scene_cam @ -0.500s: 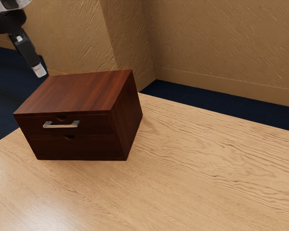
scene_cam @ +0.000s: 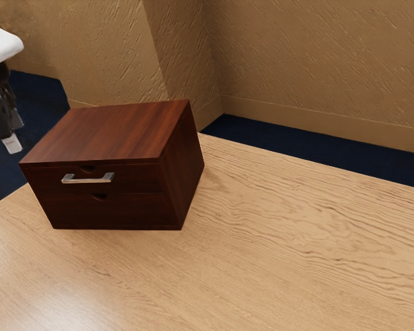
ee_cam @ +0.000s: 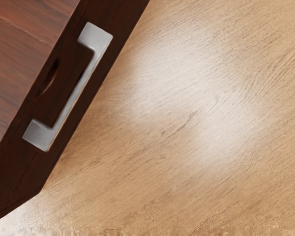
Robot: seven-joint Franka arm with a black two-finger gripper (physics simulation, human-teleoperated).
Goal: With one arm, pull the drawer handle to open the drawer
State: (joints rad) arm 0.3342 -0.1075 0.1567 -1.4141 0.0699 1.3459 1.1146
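The gripper point(scene_cam: 11, 140) is seen at the exterior view's left edge, apart from the dark wooden cabinet point(scene_cam: 117, 131), and whether it is released or clenched cannot be told. The silver drawer handle point(scene_cam: 87, 178) is mounted on the upper drawer point(scene_cam: 134, 177), whose front lies flush with the cabinet's face. The cabinet is set on the light wooden table point(scene_cam: 276, 248), and in the wrist view the drawer handle point(ee_cam: 69, 86) is shown slantwise against the dark front, beside bare tabletop.

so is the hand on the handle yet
No, the hand hangs at the exterior view's left edge, well clear of the handle on the top drawer.
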